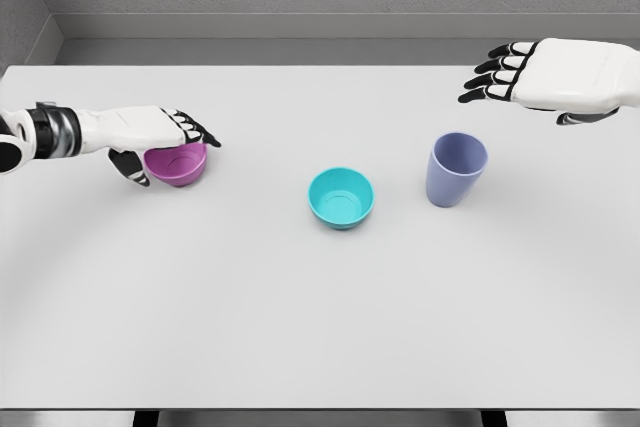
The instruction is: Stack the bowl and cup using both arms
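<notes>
Near the table's [300, 347] left edge, the left hand [160, 137] cups the purple bowl [178, 165]. The right hand [545, 75], fingers extended and empty, hovers by the far right corner above the cup [456, 169]; the teal bowl [341, 197] sits mid-table.

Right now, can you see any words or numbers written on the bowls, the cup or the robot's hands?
None: no words, numbers, brands or signs show anywhere.
Purple bowl: plain, partly covered by the left hand.
Teal bowl: plain.
Blue-violet cup: plain.
Right hand: white and black, no lettering.
White table: bare of print.
</notes>
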You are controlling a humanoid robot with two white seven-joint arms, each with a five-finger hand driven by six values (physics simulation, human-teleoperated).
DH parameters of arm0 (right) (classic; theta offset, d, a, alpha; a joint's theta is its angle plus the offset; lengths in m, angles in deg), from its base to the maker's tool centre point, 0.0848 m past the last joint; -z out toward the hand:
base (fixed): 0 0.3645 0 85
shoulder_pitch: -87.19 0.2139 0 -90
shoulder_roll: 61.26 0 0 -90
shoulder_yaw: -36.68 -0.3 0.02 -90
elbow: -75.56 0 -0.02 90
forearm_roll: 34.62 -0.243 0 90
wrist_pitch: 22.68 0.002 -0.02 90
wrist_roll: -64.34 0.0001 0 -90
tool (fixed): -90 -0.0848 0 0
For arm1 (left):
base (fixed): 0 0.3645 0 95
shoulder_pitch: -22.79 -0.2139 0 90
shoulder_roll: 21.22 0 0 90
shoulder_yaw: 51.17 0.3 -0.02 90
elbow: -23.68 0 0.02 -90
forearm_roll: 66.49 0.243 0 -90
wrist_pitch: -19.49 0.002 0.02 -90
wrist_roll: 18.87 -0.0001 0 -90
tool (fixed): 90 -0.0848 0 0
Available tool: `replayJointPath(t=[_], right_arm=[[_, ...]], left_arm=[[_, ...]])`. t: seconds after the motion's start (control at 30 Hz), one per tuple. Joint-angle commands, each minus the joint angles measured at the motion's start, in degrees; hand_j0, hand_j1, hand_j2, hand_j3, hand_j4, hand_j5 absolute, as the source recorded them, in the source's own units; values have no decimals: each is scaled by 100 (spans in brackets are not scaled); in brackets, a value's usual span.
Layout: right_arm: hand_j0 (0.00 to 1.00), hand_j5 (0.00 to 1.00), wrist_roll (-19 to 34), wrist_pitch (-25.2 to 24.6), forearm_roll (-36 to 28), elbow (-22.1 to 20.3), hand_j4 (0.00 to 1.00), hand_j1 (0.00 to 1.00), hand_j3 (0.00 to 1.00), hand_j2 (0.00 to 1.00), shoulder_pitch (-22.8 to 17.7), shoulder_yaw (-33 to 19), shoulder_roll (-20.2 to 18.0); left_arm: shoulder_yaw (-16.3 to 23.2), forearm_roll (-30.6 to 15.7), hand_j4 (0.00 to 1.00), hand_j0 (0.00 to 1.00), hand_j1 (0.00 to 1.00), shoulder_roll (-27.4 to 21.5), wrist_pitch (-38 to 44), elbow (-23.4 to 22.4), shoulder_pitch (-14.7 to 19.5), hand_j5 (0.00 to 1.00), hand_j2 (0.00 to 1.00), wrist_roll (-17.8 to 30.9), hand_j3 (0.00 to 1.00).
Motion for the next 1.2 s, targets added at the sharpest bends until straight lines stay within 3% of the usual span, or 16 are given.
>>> replayJointPath(t=[0.0, 1.17], right_arm=[[100, 100, -3, -14, -17, 0, 100, 100, 100, 100, 9, -3, -7], [100, 100, -3, -14, -17, 0, 100, 100, 100, 100, 9, -21, -7]], left_arm=[[1, -26, 100, 100, 100, 9, 14, -8, 0, 100, 100, -2, 100], [71, 176, 100, 100, 100, 185, 14, -325, 44, 100, 100, -2, 100]])
